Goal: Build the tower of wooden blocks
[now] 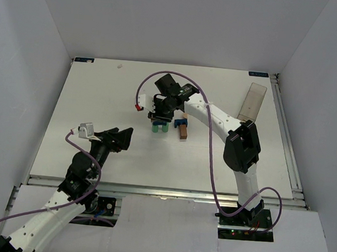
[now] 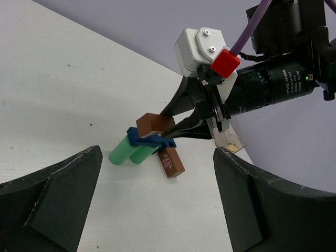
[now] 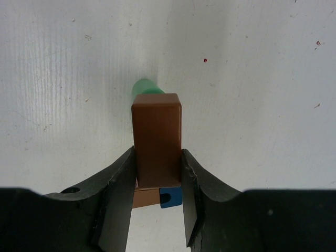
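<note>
White desk [image 1: 100,96], closed in by pale walls on three sides, carries all the parts.

1. My right hand [image 3: 157,157] is reached out over the middle of the desk. It is set narrow and clamps a brown block [image 3: 156,121] by its two long sides, one finger against each side.
2. Directly under the brown block is a blue piece on top of two green cylinders [image 1: 159,129], set side by side. From my right wrist only one rounded green end shows past the far edge of the block. The blue piece lies between the block and the cylinders.
3. Just to the right of the cylinders lies another blue piece [image 1: 179,123]. A brown brick [image 1: 184,132] sits against it on the near side, and a tan piece [image 1: 184,115] sits just beyond it.
4. Well apart from this group, near the far right corner of the desk, lies a clear box [image 1: 253,101].
5. My left hand [image 1: 129,139] is on the left side of the desk, spread wide and holding nothing. It points toward the cylinders but is clearly separate from them.
</note>
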`<state>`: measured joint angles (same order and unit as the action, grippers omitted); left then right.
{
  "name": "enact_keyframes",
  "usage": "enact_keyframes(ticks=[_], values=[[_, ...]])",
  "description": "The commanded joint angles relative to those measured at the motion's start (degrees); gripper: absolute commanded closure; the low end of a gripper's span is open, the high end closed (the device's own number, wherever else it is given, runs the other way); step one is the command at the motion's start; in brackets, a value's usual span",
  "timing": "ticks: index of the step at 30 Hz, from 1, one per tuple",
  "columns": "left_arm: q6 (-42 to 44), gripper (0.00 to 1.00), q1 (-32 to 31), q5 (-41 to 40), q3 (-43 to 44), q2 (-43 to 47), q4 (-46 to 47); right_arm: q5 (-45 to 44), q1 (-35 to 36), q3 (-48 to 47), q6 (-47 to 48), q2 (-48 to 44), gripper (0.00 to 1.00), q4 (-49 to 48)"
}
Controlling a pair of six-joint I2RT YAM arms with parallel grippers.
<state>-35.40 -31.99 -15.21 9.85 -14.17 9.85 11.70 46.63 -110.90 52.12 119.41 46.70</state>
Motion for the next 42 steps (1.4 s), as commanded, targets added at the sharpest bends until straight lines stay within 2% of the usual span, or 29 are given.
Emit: enact_keyframes(ticks=[1,42], values=[[-0.02,0.02,0.03,0.97,0.00,0.49,-0.56,0.77,0.13,-2.66,-2.43,-0.03,0.91,1.20],[0.06,0.02,0.08,2.20,0.09,0.02,-0.09,-1.33,-0.58,-3.71,-3.43,1.96,0.89,1.72]])
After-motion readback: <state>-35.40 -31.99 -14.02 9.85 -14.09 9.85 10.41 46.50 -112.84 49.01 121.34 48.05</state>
